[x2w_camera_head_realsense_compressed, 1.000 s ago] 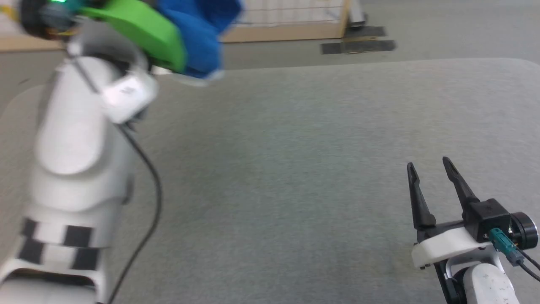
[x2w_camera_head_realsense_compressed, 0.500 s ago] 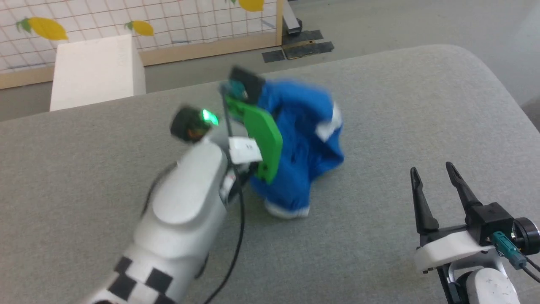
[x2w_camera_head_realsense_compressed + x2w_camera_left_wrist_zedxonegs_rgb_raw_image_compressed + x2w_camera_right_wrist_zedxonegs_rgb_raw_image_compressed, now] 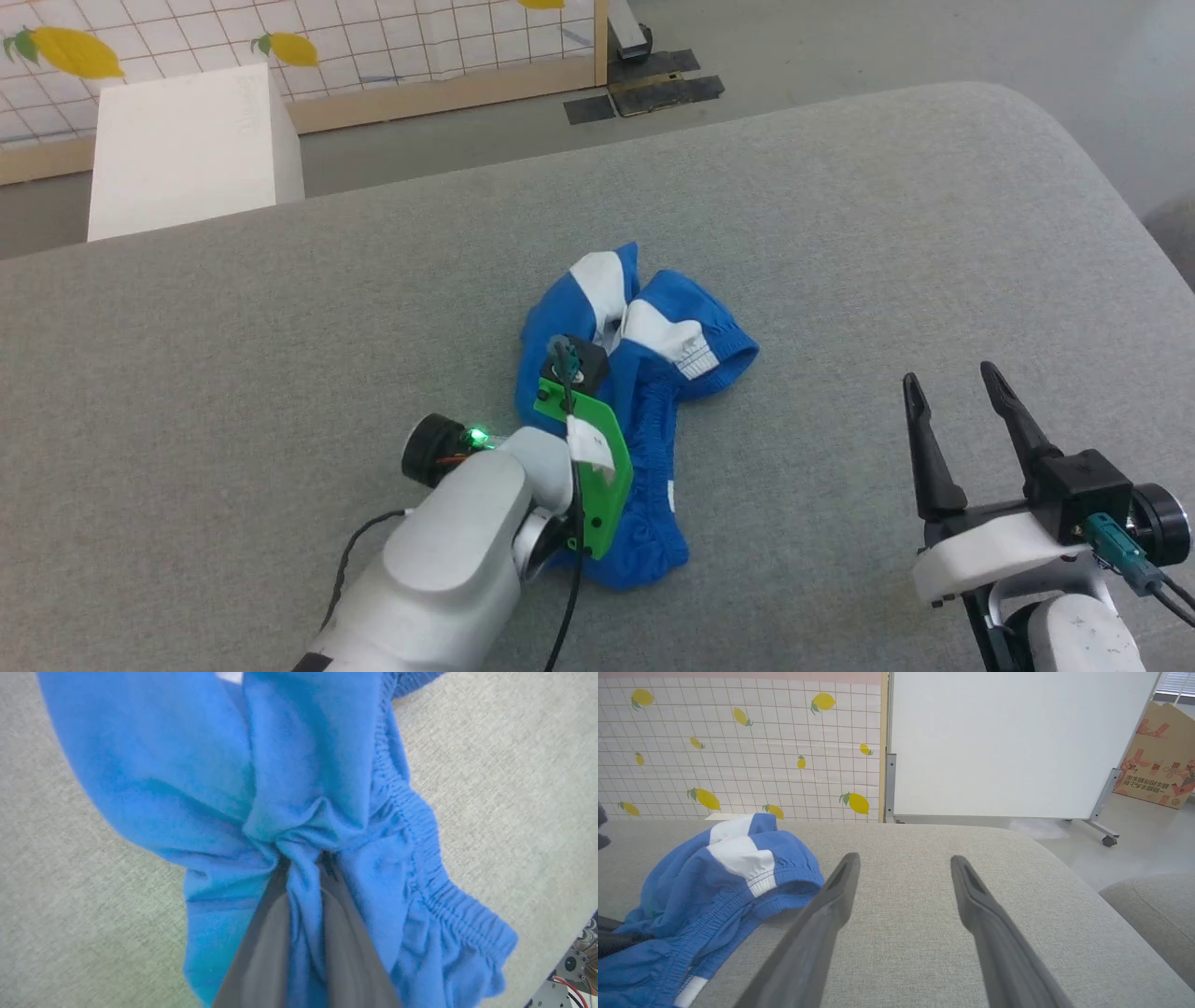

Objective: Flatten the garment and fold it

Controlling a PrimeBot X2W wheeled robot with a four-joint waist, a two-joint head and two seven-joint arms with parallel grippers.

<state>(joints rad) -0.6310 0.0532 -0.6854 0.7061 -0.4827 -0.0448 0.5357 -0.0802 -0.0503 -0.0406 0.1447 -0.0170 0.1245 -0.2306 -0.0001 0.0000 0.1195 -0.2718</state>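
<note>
Grey padded desk point(image 3: 840, 233), lemon-tile wall point(image 3: 373, 47) behind; the garment point(image 3: 653, 411) lies crumpled mid-desk. Your left tool point(image 3: 303, 858) is still on a bunched fold near the waistband, starting to open to let it go. Your right tool point(image 3: 948, 383) sits fingers apart, empty, well clear.

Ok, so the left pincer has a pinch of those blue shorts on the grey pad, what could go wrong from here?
The left pincer is starting to let go of a bunched fold beside the waistband, probably several layers, so lifting away too soon may drag the crumpled shorts along. The right pincer stands open, apart from the cloth, so nothing anchors the other side and the heap could slide on the grey pad.
</note>
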